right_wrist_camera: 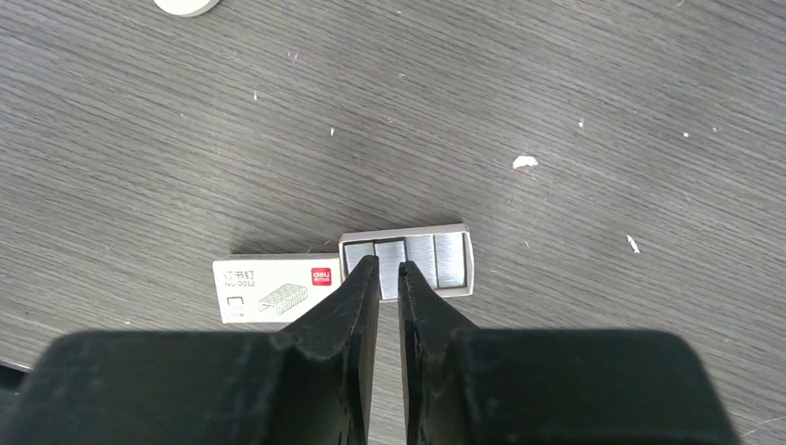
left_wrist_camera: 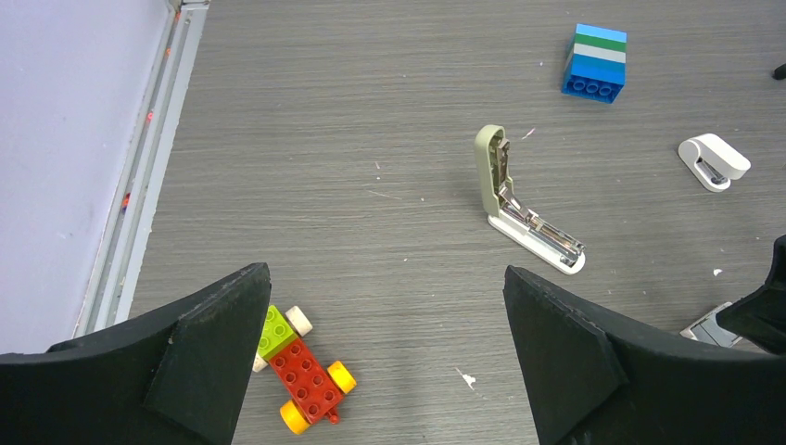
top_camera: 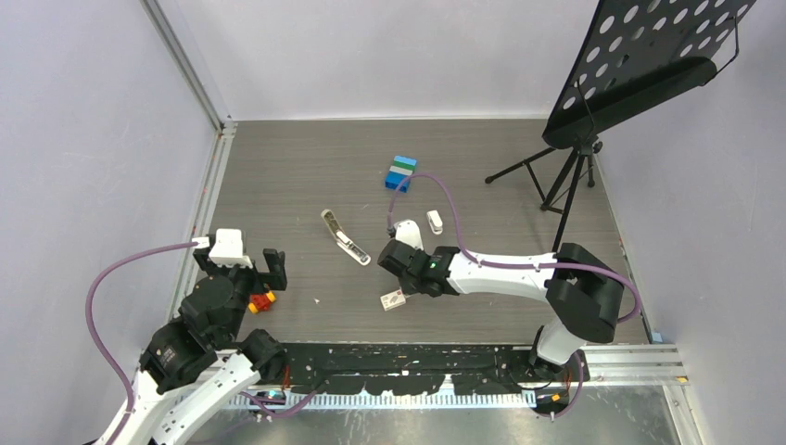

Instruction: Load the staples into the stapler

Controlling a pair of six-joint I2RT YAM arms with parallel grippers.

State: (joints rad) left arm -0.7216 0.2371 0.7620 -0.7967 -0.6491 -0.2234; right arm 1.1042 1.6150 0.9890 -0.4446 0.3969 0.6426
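Right gripper (right_wrist_camera: 389, 266) fingers stand nearly together, tips straddling one strip of the staples (right_wrist_camera: 449, 259) in the tray protruding from the staple box (right_wrist_camera: 269, 289); whether they grip it yet, I cannot tell; left gripper (left_wrist_camera: 385, 278), well to the left of the staple box, gapes wide and holds nothing; stapler (top_camera: 345, 239) lies hinged open beyond the staple box, up and to its left. Risk: an off-centre pinch could snap the strip, or drag the tray along.
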